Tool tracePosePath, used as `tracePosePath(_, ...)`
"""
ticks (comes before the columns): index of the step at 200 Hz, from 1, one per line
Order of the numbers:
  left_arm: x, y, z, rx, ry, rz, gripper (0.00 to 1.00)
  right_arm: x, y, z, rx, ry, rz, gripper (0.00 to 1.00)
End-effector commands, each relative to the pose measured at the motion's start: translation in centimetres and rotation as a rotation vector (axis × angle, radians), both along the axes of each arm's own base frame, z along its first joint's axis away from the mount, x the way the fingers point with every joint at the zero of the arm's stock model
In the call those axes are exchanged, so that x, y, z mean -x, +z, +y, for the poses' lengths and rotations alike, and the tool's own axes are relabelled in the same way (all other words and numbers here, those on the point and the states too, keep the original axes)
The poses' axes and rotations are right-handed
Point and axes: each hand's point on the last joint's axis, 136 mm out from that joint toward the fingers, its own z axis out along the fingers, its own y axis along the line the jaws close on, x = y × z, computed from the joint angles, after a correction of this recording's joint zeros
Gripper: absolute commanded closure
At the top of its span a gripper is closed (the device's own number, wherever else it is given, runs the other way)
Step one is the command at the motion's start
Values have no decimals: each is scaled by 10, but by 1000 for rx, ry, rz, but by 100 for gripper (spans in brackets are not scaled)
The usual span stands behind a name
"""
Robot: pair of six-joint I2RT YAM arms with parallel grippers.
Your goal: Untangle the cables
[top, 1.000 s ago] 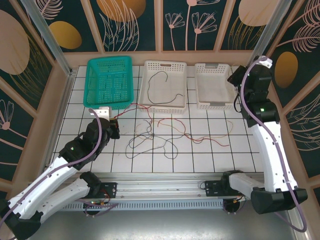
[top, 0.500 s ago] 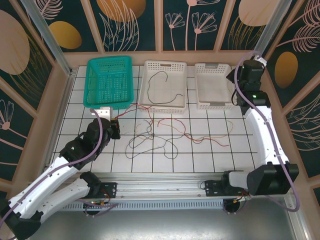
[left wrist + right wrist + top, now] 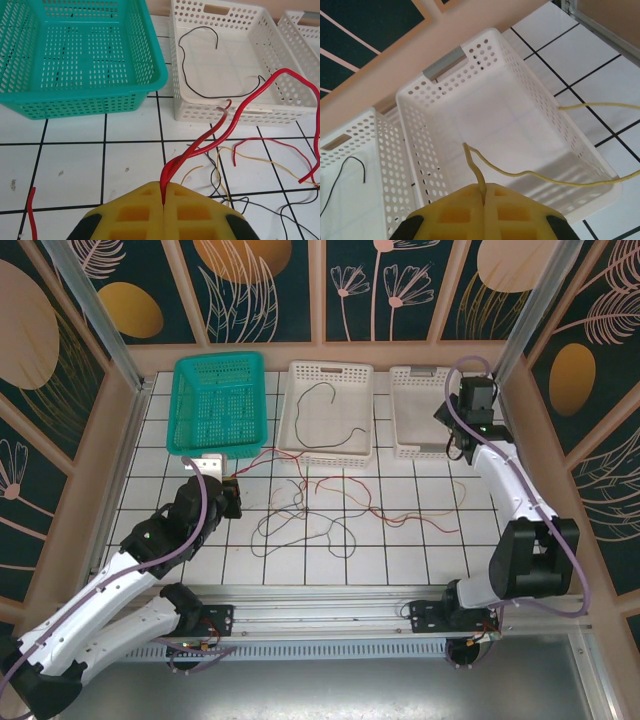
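Tiled table [image 3: 140, 480], red cable [image 3: 187, 155] (pinched), yellow cable [image 3: 479, 177]

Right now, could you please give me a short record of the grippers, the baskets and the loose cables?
left gripper: shut on red cable
right gripper: shut on yellow cable, which crosses the right white basket
middle white basket: holds a black cable
table: tangled cables on the tiles

Tangled cables [image 3: 305, 502] clutter the table's [image 3: 430, 555] middle, baskets [image 3: 330, 367] line its far edge; near-right tiles seem passable.
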Motion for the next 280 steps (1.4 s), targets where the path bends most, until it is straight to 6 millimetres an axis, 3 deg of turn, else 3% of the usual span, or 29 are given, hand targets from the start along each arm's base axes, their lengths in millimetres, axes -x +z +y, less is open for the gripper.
tracePosePath(1, -3, 0, -2, -5, -7, -15, 100, 5, 74, 5, -3, -9, -177, 100)
tracePosePath(34, -4, 0, -3, -7, -10, -13, 100, 16, 133, 14, 32, -5, -273, 100)
tracePosePath(58, -4, -1, -3, -5, -13, -12, 100, 16, 140, 19, 62, -2, -284, 100)
tracePosePath(91, -3, -1, -3, -5, -15, -9, 100, 1, 102, 23, 63, 10, -218, 100)
tracePosePath(164, -3, -2, -4, -9, -18, -7, 100, -29, -24, 28, 40, 37, 17, 100)
tracePosePath(198, -4, -3, -4, -12, -20, -5, 100, -42, -71, 33, 5, 65, 135, 100)
tracePosePath(244, -4, -4, -5, -18, -23, -2, 100, -66, -121, 43, -66, 124, 283, 100)
tracePosePath(280, -4, -6, -5, -22, -22, 3, 100, -74, -127, 44, -70, 127, 302, 100)
